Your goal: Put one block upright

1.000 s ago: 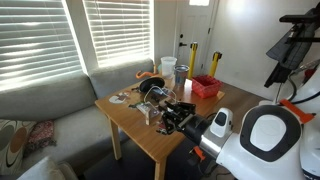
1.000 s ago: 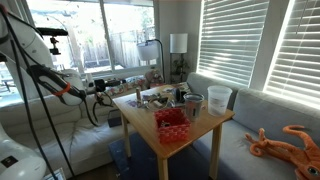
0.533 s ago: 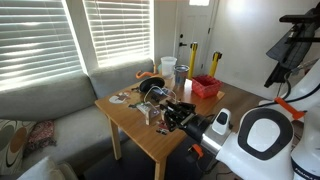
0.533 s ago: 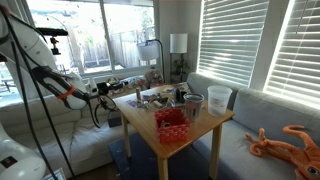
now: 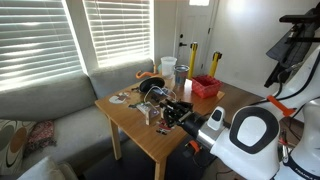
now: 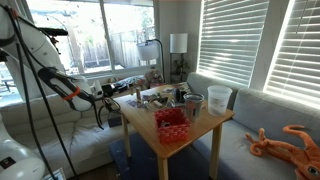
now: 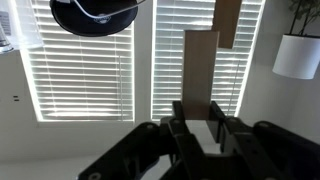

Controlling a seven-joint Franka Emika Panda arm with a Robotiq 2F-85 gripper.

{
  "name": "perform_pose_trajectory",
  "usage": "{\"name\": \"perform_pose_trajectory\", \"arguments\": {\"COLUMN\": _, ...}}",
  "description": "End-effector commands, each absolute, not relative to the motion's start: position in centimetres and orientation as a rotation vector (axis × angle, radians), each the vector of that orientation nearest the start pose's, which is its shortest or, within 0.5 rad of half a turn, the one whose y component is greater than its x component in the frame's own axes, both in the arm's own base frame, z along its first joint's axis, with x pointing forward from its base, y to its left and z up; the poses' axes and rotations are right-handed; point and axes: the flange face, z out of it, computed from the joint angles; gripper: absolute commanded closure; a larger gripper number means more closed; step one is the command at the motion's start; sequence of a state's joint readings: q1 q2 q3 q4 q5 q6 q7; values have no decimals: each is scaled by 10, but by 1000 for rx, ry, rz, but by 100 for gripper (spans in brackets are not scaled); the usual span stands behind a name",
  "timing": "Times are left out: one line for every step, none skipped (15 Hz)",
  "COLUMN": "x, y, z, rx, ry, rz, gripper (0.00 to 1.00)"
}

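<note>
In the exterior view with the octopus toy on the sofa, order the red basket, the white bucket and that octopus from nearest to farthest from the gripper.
From the gripper, which holds a wooden block:
1. Red basket, on the table's near corner.
2. White bucket, at the table's sofa-side edge.
3. Orange octopus, off the table on the sofa.

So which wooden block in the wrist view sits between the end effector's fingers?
The paler block, central and full-length; the darker block is cut off at the top edge.
</note>
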State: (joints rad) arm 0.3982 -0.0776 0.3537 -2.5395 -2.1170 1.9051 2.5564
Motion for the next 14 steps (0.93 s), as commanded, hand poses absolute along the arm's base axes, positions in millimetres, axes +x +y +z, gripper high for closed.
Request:
{"name": "perform_pose_trajectory", "arguments": {"x": 387, "y": 272, "z": 328, "rx": -2213, "ry": 138, "rz": -2405, "gripper": 93}}
{"name": "perform_pose_trajectory", "arguments": {"x": 387, "y": 273, "z": 325, "rx": -2211, "ry": 131, "rz": -2399, "gripper": 93}}
{"name": "perform_pose_trajectory", "arguments": {"x": 387, "y": 274, "z": 323, "rx": -2201, "ry": 124, "rz": -2390, "gripper": 93}}
{"name": "perform_pose_trajectory", "arguments": {"x": 387, "y": 275, "z": 320, "rx": -2194, "ry": 112, "rz": -2383, "gripper": 93}}
{"name": "perform_pose_trajectory", "arguments": {"x": 387, "y": 276, "z": 318, "rx": -2192, "ry": 101, "rz": -2377, "gripper": 93}}
{"name": "perform_pose_trajectory", "arguments": {"x": 387, "y": 276, "z": 316, "rx": -2191, "ry": 92, "rz": -2370, "gripper": 93}}
{"name": "perform_pose_trajectory", "arguments": {"x": 387, "y": 276, "z": 313, "rx": -2189, "ry": 84, "rz": -2363, "gripper": 93}}
{"name": "perform_pose_trajectory", "arguments": {"x": 387, "y": 275, "z": 311, "rx": -2185, "ry": 76, "rz": -2359, "gripper": 93}}
{"name": "perform_pose_trajectory", "arguments": {"x": 388, "y": 275, "z": 309, "rx": -2184, "ry": 66, "rz": -2357, "gripper": 93}}
{"name": "perform_pose_trajectory", "arguments": {"x": 389, "y": 275, "z": 306, "rx": -2182, "ry": 64, "rz": -2352, "gripper": 93}}
{"name": "perform_pose_trajectory", "arguments": {"x": 389, "y": 274, "z": 304, "rx": -2182, "ry": 62, "rz": -2346, "gripper": 93}}
{"name": "perform_pose_trajectory", "arguments": {"x": 390, "y": 274, "z": 302, "rx": -2180, "ry": 54, "rz": -2341, "gripper": 93}}
{"name": "perform_pose_trajectory", "arguments": {"x": 390, "y": 274, "z": 300, "rx": -2177, "ry": 48, "rz": -2341, "gripper": 93}}
{"name": "perform_pose_trajectory", "arguments": {"x": 391, "y": 273, "z": 298, "rx": -2178, "ry": 46, "rz": -2338, "gripper": 93}}
